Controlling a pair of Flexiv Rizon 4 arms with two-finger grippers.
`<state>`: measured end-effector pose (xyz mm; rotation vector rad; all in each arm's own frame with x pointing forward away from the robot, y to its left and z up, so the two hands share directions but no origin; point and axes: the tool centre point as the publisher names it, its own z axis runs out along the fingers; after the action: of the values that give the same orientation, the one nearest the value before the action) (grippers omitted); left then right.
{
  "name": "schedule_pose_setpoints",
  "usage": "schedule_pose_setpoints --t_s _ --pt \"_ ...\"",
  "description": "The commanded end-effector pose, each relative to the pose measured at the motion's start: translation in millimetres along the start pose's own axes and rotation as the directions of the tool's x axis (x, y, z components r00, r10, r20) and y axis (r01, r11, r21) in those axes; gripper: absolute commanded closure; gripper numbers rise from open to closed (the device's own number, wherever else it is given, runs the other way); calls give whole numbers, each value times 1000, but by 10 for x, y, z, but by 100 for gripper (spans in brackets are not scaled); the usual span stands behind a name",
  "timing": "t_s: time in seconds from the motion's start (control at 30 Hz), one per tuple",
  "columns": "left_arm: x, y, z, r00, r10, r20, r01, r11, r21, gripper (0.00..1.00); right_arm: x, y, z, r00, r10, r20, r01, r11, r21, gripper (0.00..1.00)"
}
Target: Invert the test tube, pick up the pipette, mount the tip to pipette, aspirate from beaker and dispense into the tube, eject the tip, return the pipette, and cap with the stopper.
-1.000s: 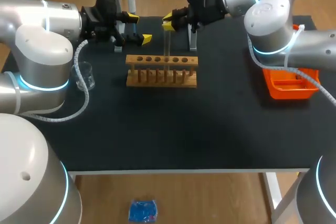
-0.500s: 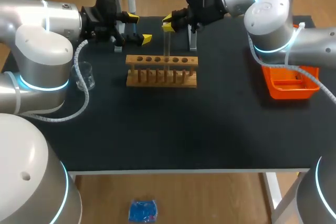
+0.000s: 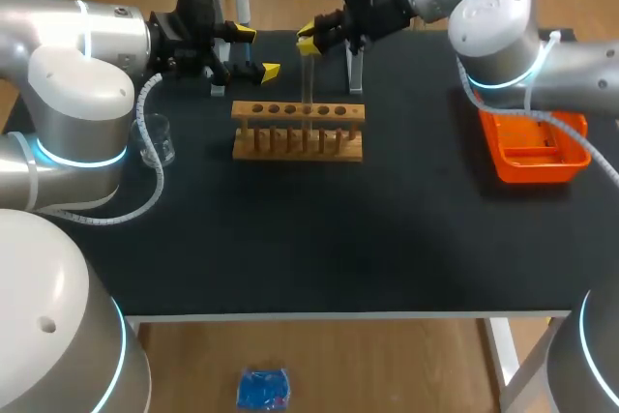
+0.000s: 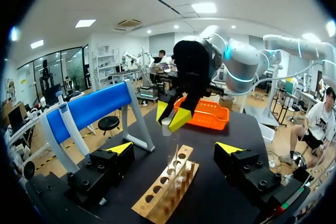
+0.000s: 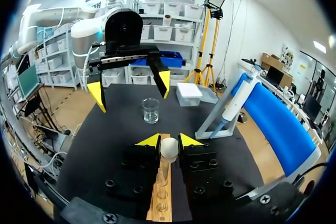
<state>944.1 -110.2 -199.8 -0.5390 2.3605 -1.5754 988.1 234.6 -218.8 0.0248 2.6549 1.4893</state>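
So, the right tool (image 3: 308, 41) is clenched on the test tube (image 3: 308, 79), pinching it at the very top, and the tube hangs upright over the wooden rack (image 3: 298, 132) near the back of the surface (image 3: 309, 239). In the right wrist view the end between the yellow tips looks pale and rounded, so I reckon that's the stopper and the mouth is pointing up. The lower end is right at one of the middle holes, but I can't tell if it's clear of the rack or partly inside. The left tool (image 3: 255, 53) is released, fingers spread wide, parked just beside the rack's far left corner and holding nothing, with the beaker (image 3: 157, 142) well off to its side.

On handling, my guess is thin clear glass: very light, totally stiff, slick, and it'll crack if I squeeze too hard or knock it on the rack edge. A grip on that stopper doesn't give the pads much to bite on, so I'd expect it to want to swivel or squirt out during the flip. If I were regrasping I'd take it a bit further down on the straight wall, moderate squeeze, and keep it well clear of the holes while turning.
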Motion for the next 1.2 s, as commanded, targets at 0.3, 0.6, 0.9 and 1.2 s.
schedule_pose_setpoints --t_s 0.3,0.6,0.9,1.2 --pt "-4 -1 -2 1000 -1 -1 1 1000 -1 0 -17 40 -18 1000 12 -16 -12 1000 29 100" --pt "-4 -1 -2 1000 -1 -1 1 1000 -1 0 28 -39 17 999 23 -26 -22 999 31 100" --pt "-4 -1 -2 1000 -1 -1 1 1000 -1 0 35 -122 45 999 27 -27 -26 998 50 100" --pt "-4 -1 -2 1000 -1 -1 1 1000 -1 0 15 -129 23 999 33 -10 -32 998 50 100"
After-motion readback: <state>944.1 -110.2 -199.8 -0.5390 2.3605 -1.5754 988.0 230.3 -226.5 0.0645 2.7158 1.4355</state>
